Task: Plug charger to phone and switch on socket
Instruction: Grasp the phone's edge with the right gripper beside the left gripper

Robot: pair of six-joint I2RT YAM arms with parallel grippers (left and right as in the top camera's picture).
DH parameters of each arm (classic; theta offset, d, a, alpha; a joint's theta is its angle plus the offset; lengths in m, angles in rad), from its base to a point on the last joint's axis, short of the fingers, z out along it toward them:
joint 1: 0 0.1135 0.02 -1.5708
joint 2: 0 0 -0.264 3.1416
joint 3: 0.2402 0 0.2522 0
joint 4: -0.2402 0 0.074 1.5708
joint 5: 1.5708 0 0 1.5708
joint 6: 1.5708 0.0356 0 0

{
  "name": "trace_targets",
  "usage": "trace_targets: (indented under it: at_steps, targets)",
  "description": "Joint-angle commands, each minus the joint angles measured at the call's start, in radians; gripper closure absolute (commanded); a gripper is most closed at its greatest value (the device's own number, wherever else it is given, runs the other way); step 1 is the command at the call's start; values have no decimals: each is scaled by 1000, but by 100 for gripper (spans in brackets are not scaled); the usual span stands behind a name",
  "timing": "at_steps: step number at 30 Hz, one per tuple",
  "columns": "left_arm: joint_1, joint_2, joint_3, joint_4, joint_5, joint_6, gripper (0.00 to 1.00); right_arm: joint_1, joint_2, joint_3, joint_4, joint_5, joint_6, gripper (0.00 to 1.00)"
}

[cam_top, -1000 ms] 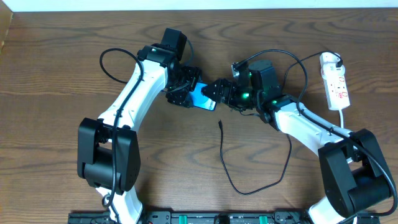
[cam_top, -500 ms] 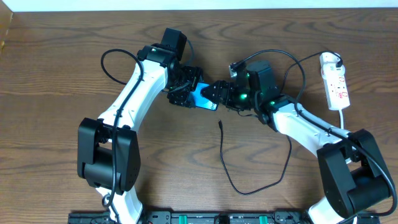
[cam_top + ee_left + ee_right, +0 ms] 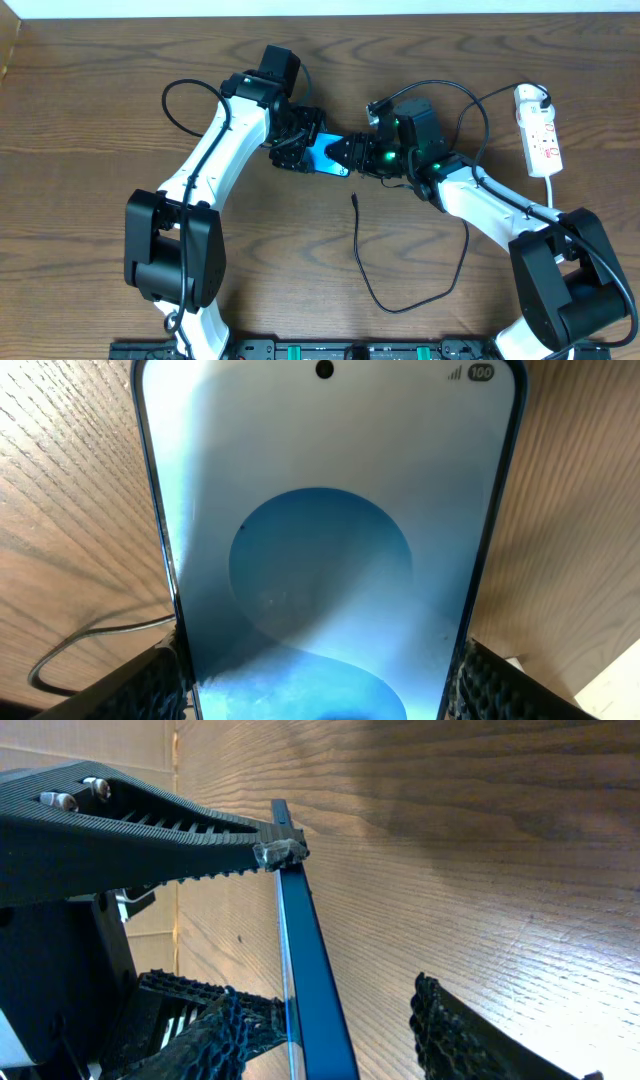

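The phone (image 3: 324, 157), blue screen lit, is held above the table between the two arms. My left gripper (image 3: 298, 143) is shut on it, its pads (image 3: 150, 682) pressing both long edges of the phone (image 3: 320, 540). My right gripper (image 3: 350, 152) straddles the phone's other end. In the right wrist view the phone (image 3: 312, 980) shows edge-on between that gripper's (image 3: 335, 1030) fingers, near the left pad (image 3: 222, 1038), with a gap to the right pad. The charger's black plug tip (image 3: 355, 198) lies loose on the table. The socket (image 3: 541, 137) lies at the far right.
The charger's black cable (image 3: 400, 307) loops toward the table's front edge, then runs up under the right arm. The socket's white cord (image 3: 553, 193) trails down at the far right. The left arm's finger (image 3: 150, 832) crosses the top of the right wrist view.
My right gripper has slid a little left around the phone's end, and its jaws have narrowed. The left gripper and the phone have stayed put.
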Motion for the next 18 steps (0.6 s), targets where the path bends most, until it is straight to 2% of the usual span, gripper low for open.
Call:
trace_targets:
  at_steps: [1, 15, 18]
  targets:
    - [1, -32, 9, -3, 24, -6, 92, 18, 6, 16, 3, 23, -7, 52]
    - [1, -32, 9, -3, 24, -5, 93, 55, 6, 16, 36, 52, -8, 64]
    - [1, -32, 9, -3, 24, -6, 93, 55, 6, 16, 36, 52, -8, 69]
